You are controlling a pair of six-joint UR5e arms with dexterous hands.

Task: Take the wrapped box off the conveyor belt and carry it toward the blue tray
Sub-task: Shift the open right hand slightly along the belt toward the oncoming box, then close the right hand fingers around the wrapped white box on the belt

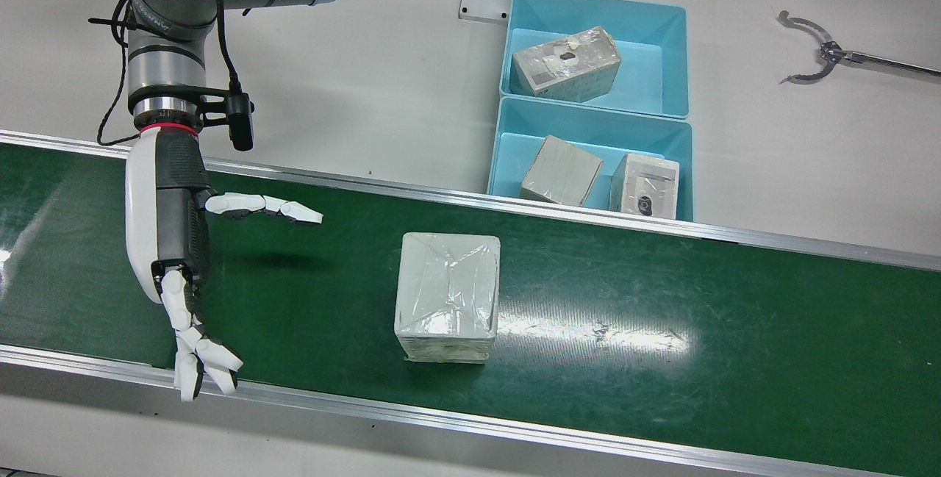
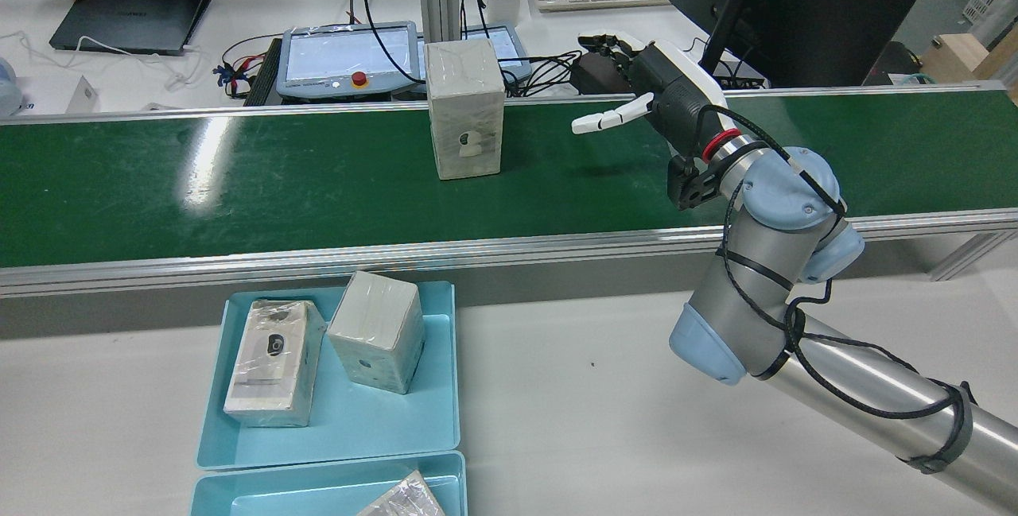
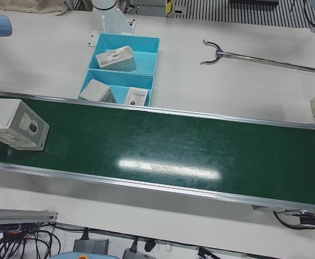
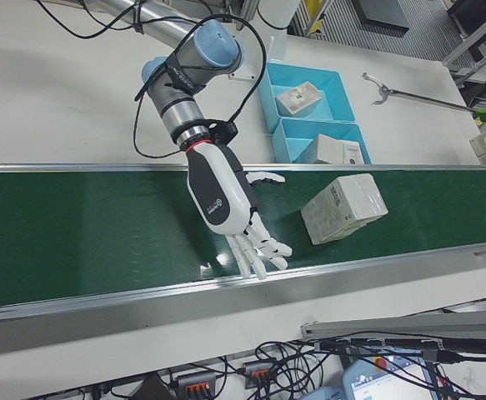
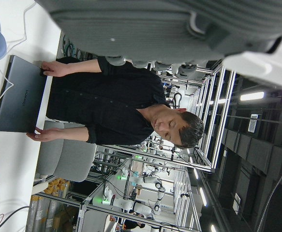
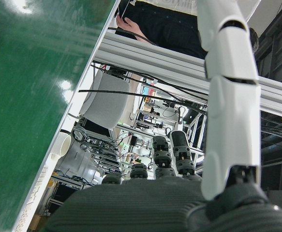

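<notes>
The wrapped box [image 1: 447,293] stands on the green conveyor belt [image 1: 662,300]; it also shows in the rear view [image 2: 465,106], the left-front view [image 3: 14,125] and the right-front view [image 4: 343,208]. My right hand [image 1: 176,242] hovers over the belt beside the box, apart from it, open and empty, fingers spread [image 2: 660,95] [image 4: 226,200]. Several fingers show in the right hand view. The blue tray [image 1: 595,131] lies on the table past the belt's rail [image 2: 429,420]. My left hand [image 5: 145,29] shows only as a palm, fingertips and thumb in its own view, holding nothing.
A second blue tray [image 1: 654,58] adjoins the first; both hold wrapped boxes [image 1: 562,168]. A metal grabber tool [image 1: 823,58] lies on the table. Aluminium rails [image 1: 514,205] edge the belt. A person with a laptop [image 2: 127,15], control pendants and a monitor are beyond it.
</notes>
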